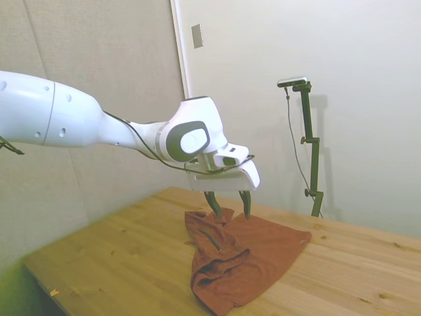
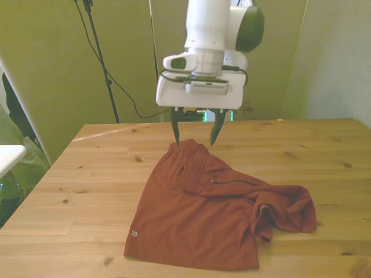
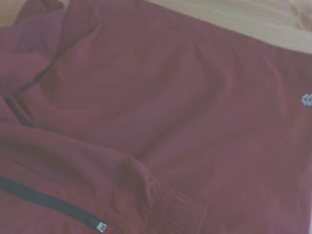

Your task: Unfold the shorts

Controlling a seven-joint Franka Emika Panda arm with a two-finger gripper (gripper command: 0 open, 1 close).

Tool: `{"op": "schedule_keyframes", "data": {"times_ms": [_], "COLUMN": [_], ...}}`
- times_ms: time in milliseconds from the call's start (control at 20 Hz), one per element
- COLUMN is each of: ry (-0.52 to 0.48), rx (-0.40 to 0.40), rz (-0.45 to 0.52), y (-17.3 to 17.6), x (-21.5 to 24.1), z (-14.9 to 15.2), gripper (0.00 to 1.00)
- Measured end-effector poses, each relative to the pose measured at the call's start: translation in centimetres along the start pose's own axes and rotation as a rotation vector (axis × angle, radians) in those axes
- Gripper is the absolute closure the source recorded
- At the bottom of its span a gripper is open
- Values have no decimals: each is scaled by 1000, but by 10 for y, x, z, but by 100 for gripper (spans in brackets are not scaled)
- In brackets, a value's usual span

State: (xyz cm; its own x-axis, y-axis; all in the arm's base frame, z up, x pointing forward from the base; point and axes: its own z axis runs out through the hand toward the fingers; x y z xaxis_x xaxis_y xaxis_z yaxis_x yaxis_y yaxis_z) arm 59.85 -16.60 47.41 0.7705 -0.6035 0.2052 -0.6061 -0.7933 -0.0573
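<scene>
gripper [image 2: 194,141] jaws released, contact with shorts unclear | shorts [image 2: 208,214] lay rumpled on table [image 2: 87,174]

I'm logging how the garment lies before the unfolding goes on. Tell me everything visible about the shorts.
The shorts are rust-orange soft cloth, wrinkled, lying on the wooden table. One side lies fairly flat with a small pale logo near its corner; the other is bunched into folds. A dark zipper crosses the middle. The open gripper hangs over them; contact is unclear.

rust-red shorts [image 2: 197,217] with dark zip, white arm [image 1: 59,118], light wooden table [image 2: 93,174]
</scene>
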Motion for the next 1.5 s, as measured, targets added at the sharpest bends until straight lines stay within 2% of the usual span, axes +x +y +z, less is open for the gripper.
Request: {"op": "schedule_keyframes", "data": {"times_ms": [150, 350, 550, 800, 850, 1100, 1500], "ry": [-48, -81, -102, -103, -105, -115, -117], "rx": [33, 34, 29, 47, 47, 45, 41], "rz": [8, 17, 21, 24, 21, 4, 11], "y": [13, 14, 14, 7, 5, -5, 1], "x": [11, 17, 16, 13, 12, 4, 3], "z": [37, 74, 96, 106, 109, 121, 124], "gripper": [0, 0, 0, 0, 100, 100, 100]}}
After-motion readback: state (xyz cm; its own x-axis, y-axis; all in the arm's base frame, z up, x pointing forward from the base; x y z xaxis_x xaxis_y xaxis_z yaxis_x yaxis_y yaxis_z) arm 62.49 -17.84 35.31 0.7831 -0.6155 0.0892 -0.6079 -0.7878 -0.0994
